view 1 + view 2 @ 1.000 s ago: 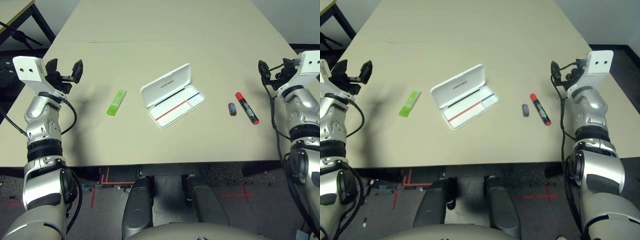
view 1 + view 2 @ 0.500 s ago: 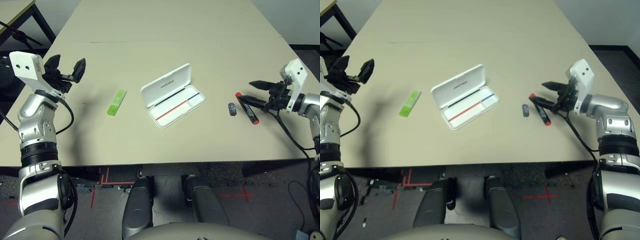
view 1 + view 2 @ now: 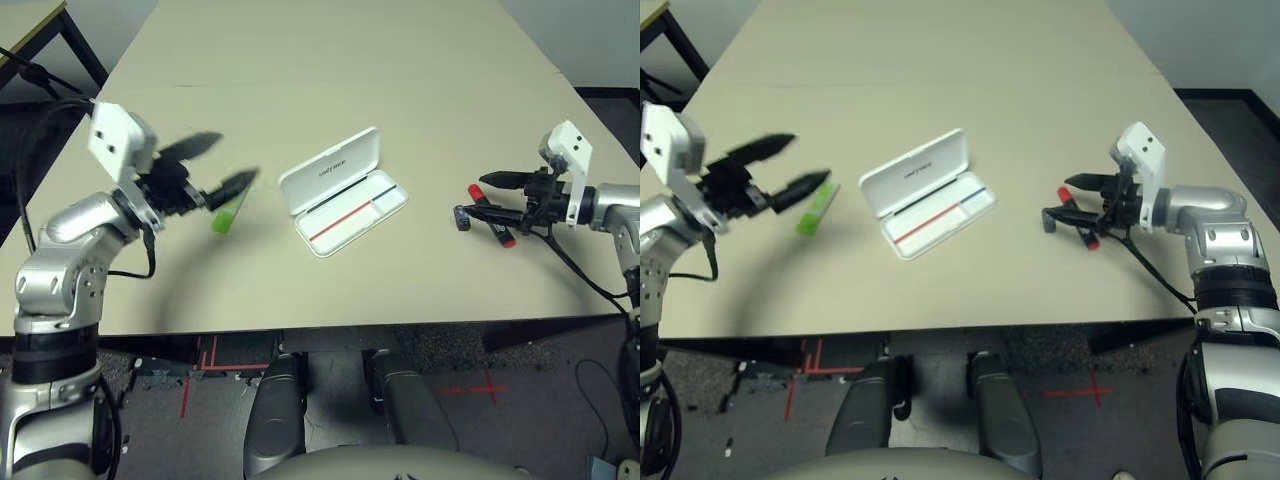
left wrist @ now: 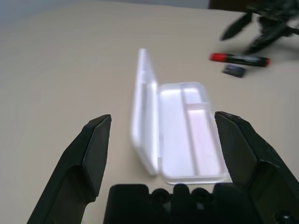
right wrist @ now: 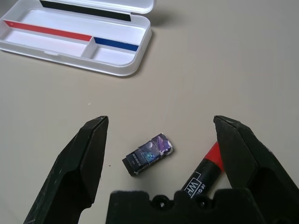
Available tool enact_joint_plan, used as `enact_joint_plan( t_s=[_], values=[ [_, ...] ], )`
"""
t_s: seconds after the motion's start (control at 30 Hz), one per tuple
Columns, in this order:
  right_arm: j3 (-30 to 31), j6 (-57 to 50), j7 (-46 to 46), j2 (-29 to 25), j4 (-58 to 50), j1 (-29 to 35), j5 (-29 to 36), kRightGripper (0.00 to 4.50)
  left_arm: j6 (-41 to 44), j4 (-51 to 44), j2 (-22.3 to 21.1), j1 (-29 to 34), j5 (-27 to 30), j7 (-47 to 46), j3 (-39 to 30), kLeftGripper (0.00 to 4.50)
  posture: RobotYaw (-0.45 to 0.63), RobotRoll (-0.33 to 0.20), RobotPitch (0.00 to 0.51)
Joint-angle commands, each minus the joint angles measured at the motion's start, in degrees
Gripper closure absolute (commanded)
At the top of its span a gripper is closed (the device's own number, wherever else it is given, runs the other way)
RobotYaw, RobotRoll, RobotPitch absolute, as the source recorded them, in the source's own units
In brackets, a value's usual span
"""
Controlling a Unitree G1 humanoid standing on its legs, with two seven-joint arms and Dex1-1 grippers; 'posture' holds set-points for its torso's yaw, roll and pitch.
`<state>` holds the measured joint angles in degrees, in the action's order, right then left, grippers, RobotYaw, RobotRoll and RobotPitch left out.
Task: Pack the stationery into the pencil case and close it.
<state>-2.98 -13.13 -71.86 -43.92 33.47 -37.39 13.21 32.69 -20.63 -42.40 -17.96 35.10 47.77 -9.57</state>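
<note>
Head views: white flat hinged plastic pencil case (image 3: 342,190) lying open at table centre, lid raised toward 11 o'clock, tray with a thin red-and-blue line toward 5 o'clock, nothing yet inside. At 9 o'clock of the case, flat lime-green rectangular bar (image 3: 229,212), partly hidden behind the blurred left gripper (image 3: 215,166), fingers spread wide, empty, hovering well above the bar. At 3 o'clock of the case, red-capped marker with black body and label (image 3: 1078,217) and tiny dark grey-purple block (image 3: 1048,221) side by side, block nearer the case; right gripper (image 3: 1072,198) low over both, fingers wide, holding nothing. Left wrist view: two black fingers (image 4: 93,149) well apart, open case (image 4: 180,130) ahead, marker (image 4: 239,59) and block (image 4: 233,70) beyond it, other gripper (image 4: 261,25) above them. Right wrist view: black fingers (image 5: 91,161) wide, block (image 5: 148,153) lying between them on the table, marker (image 5: 205,171) just beside the other finger, corner of the case tray (image 5: 84,44) further ahead. Step in hand, as judged: approach for first pickups, packing not begun. Next move, likely: lowering onto one item only, block or marker, squaring the fingers across it, closing, then carrying toward 9 o'clock into the tray; same on the left for the green bar.
</note>
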Motion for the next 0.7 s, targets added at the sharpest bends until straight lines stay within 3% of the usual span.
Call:
enact_joint_plan(
  t_s=[0.03, 0.37, 0.7],
  values=[
    [1.0, 0.7, -0.58, 0.5, 1.21, -0.44, -0.63, 0.0, 3.25, -3.8, -1.12, 0.74, 0.54, 0.46, 3.15, 0.04, 0.02, 0.0, 0.162],
    [1.58, 1.2, -1.07, 1.09, 2.14, -1.47, -1.67, 0.0, 4.55, -6.11, -3.11, 0.58, -5.77, 2.26, 15.1, 0.04, 0.03, 0.0, 0.151],
    [2.2, 2.49, -1.12, 1.53, 3.54, -2.3, -2.63, 0.0, 4.98, -0.65, 1.16, -5.23, -14.88, 1.4, 26.26, 0.04, 0.02, 0.0, 0.137]
  ],
)
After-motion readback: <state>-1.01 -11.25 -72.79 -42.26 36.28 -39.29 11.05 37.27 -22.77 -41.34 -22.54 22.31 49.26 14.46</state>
